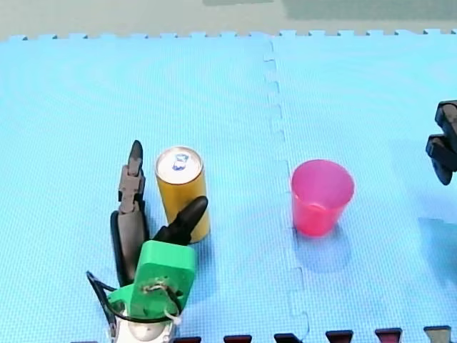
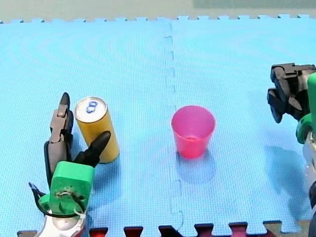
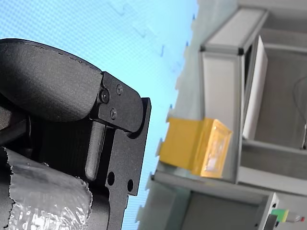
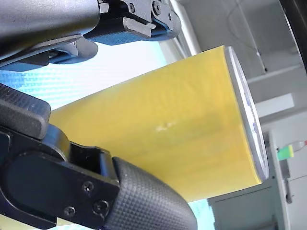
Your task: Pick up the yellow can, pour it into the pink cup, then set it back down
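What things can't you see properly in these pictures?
- Yellow can: in the head views its lower front is behind the left hand, which stands by it.
- Its lid: too small in the head views to tell whether it has been opened.
- Right hand: cut off by the head views' right edge.
- Pink cup: its near inner wall is hidden behind its own rim.

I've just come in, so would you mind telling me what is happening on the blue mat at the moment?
The robot's left hand is set around the yellow can, which stands upright on the blue mat. Its fingers flank the can with a gap on one side, so it is not gripped yet. The pink cup stands upright to the can's right, apart from it. The right hand is shut, holding nothing, at the mat's right edge.
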You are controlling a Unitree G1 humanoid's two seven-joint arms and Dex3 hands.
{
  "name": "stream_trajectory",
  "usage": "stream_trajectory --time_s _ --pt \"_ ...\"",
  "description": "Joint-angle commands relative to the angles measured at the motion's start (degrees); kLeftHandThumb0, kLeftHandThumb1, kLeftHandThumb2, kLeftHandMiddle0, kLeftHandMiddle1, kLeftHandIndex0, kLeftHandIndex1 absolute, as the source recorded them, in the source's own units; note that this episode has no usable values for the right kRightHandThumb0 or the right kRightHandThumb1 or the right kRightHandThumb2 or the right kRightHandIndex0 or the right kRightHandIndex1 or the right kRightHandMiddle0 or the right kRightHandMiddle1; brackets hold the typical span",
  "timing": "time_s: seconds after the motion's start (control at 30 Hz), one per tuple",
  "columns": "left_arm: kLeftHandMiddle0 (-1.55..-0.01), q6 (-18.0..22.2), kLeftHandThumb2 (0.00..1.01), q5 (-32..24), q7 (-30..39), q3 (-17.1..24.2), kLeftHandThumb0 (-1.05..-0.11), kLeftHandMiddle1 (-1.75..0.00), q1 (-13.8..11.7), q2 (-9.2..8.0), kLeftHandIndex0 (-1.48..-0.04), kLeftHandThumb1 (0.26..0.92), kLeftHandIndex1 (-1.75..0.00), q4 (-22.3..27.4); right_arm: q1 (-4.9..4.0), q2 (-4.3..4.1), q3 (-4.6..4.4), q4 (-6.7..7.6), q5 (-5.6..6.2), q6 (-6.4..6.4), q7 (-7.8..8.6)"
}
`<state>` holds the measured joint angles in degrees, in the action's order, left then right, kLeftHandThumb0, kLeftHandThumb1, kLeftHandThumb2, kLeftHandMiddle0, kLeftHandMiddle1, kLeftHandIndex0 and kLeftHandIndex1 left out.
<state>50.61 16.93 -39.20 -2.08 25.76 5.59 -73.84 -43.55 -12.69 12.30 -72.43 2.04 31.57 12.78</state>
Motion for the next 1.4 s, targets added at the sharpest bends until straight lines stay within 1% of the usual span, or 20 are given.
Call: stream_trajectory --time_s 0.0,0.27,0.5,0.63,0.8,0.93,1.0,1.1,1.23,1.37 --pt "-0.19 -1.0 0.17 1.0 -1.3 -0.7 -1.048 0.0 0.3 -0.4 -0.17 0.921 0.0 0.4 -0.3 -0.29 0.03 0.09 0.1 0.24 -0.23" --pt "-0.17 -3.8 0.19 3.9 -4.9 -2.9 -1.048 0.0 0.3 -1.48 -0.17 0.921 0.0 1.4 -0.2 -0.16 -0.16 0.12 -0.15 0.45 -0.62" --pt "-0.16 -3.8 0.21 4.9 -3.7 -4.3 -1.048 0.0 -0.6 -3.18 -0.15 0.921 0.0 2.8 0.14 -0.08 -0.2 0.28 -0.07 0.88 -0.53" --pt "-0.14 -2.4 0.22 3.3 1.3 -4.1 -1.048 0.0 -2.0 -4.54 -0.15 0.921 0.0 4.2 0.19 -0.1 -0.21 0.25 -0.07 0.82 -0.54" --pt "-0.12 -0.8 0.21 1.2 6.6 -3.5 -1.048 0.0 -4.8 -5.84 -0.14 0.921 0.0 7.1 0.33 -0.11 -0.24 0.24 -0.1 0.82 -0.56" --pt "-0.11 0.9 0.22 -0.9 11.4 -2.5 -1.048 0.0 -7.1 -7.87 -0.12 0.921 0.0 9.4 0.35 -0.17 -0.31 0.2 -0.16 0.66 -0.59" --pt "-0.11 1.1 0.23 -1.8 13.2 -2.1 -1.048 0.0 -8.0 -8.28 -0.11 0.921 0.0 11.0 0.36 -0.17 -0.39 0.17 -0.23 0.59 -0.67" --pt "-0.09 0.5 0.24 -3.5 16.6 -1.5 -1.048 0.0 -9.4 -8.51 -0.11 0.921 0.0 13.8 0.33 -0.16 -0.48 0.07 -0.33 0.43 -0.77" --pt "-0.09 -0.7 0.24 -5.3 20.2 -0.9 -1.048 0.0 -10.9 -8.38 -0.1 0.921 0.0 16.9 0.23 -0.15 -0.61 -0.07 -0.39 0.12 -0.83" --pt "-0.08 -1.4 0.25 -6.8 23.2 -0.3 -1.048 0.0 -11.8 -8.16 -0.11 0.921 0.0 18.5 0.09 -0.15 -0.7 -0.18 -0.4 -0.16 -0.84"
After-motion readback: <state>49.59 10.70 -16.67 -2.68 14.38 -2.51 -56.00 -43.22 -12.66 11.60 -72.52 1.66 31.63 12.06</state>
